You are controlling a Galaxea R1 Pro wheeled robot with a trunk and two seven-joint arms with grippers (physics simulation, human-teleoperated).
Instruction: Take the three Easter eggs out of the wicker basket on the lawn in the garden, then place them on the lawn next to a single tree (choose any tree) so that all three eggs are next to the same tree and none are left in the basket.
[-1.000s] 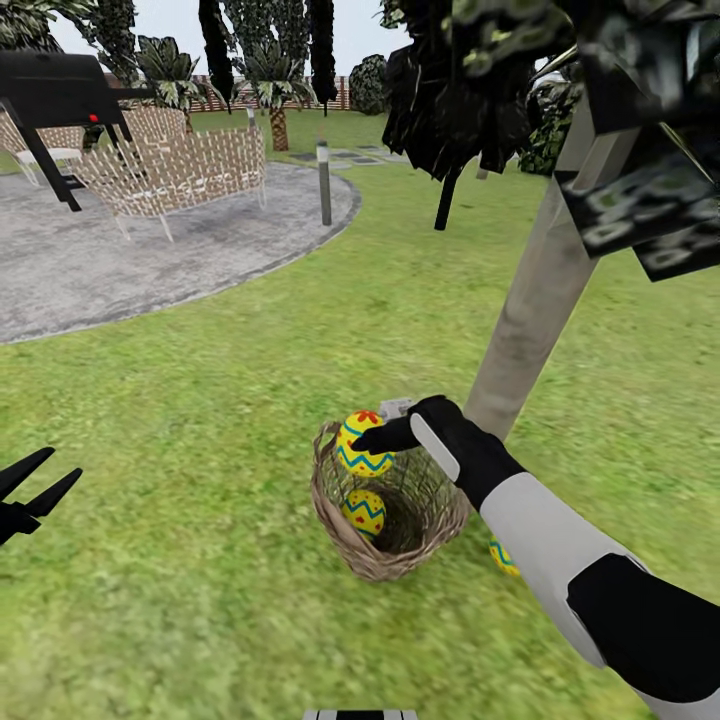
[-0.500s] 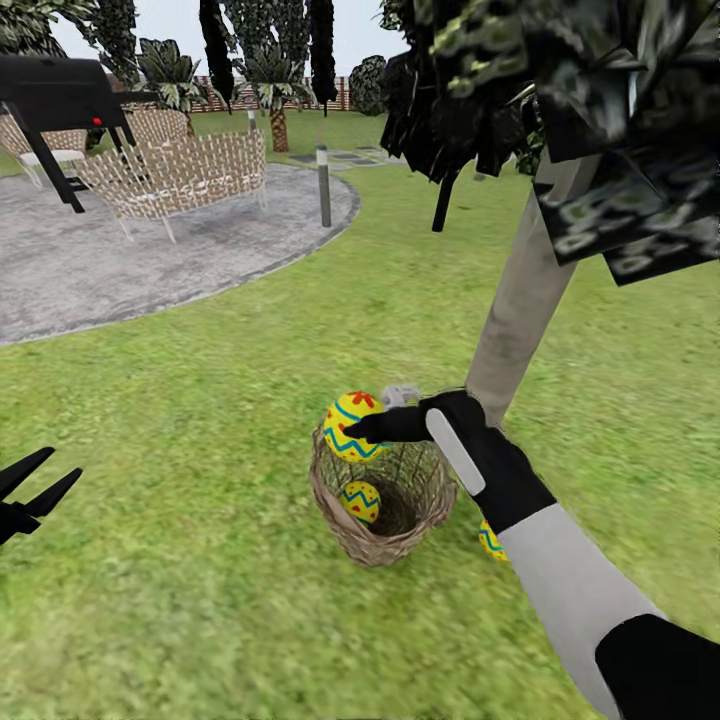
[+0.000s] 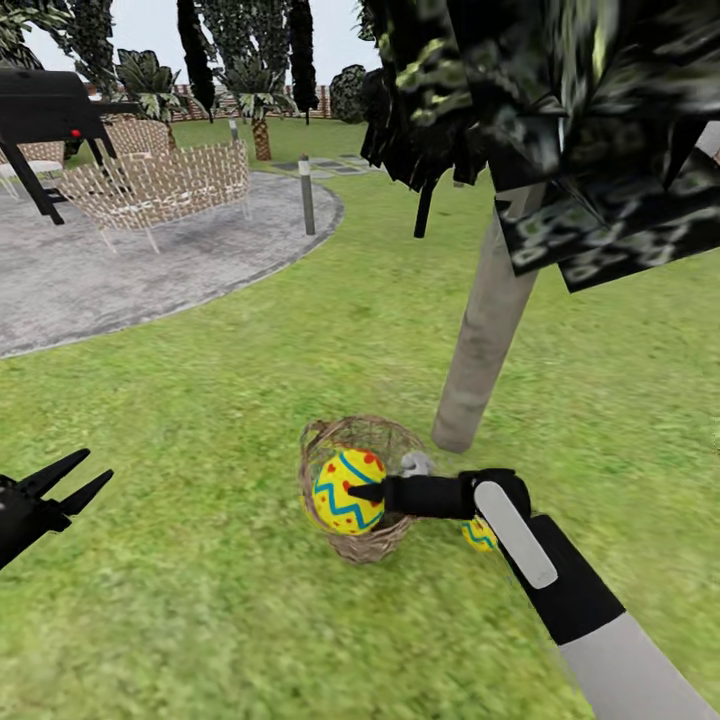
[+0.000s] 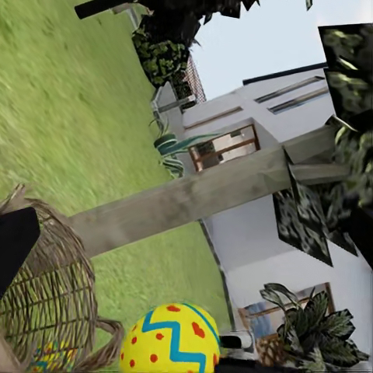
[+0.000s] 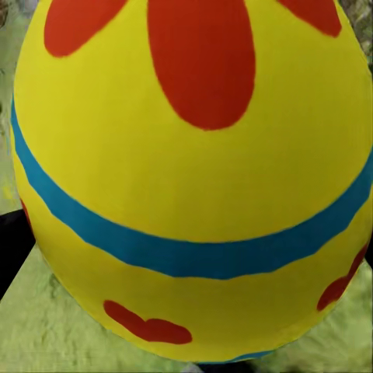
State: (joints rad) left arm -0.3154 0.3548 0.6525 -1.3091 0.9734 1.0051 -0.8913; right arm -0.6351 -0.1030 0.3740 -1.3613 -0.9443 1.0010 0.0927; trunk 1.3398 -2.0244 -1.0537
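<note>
My right gripper point(image 3: 365, 492) is shut on a yellow Easter egg point(image 3: 338, 487) with blue zigzag and red marks, held just above the brown wicker basket point(image 3: 352, 428) on the lawn point(image 3: 220, 380). The right wrist view shows this egg point(image 5: 194, 179) very close. The held egg covers the basket's inside. Another egg point(image 3: 477, 537) lies on the grass right of the basket, in front of the tree trunk point(image 3: 485, 330), partly behind my wrist. The left wrist view shows the basket point(image 4: 54, 287), the held egg point(image 4: 172, 340) and the trunk point(image 4: 194, 198). My left gripper point(image 3: 95, 468) is open, far left.
A grey round patio point(image 3: 130, 270) with lattice wicker chairs point(image 3: 150, 185) and a short post point(image 3: 307, 195) lies at the back left. Dark angular leaves point(image 3: 560, 110) hang low over the basket area. A white house point(image 4: 264, 148) stands beyond the tree.
The head camera has shifted, so the whole scene sits differently. My right gripper has raised the egg from the basket's rim toward the camera; it looks larger and now hides the egg inside.
</note>
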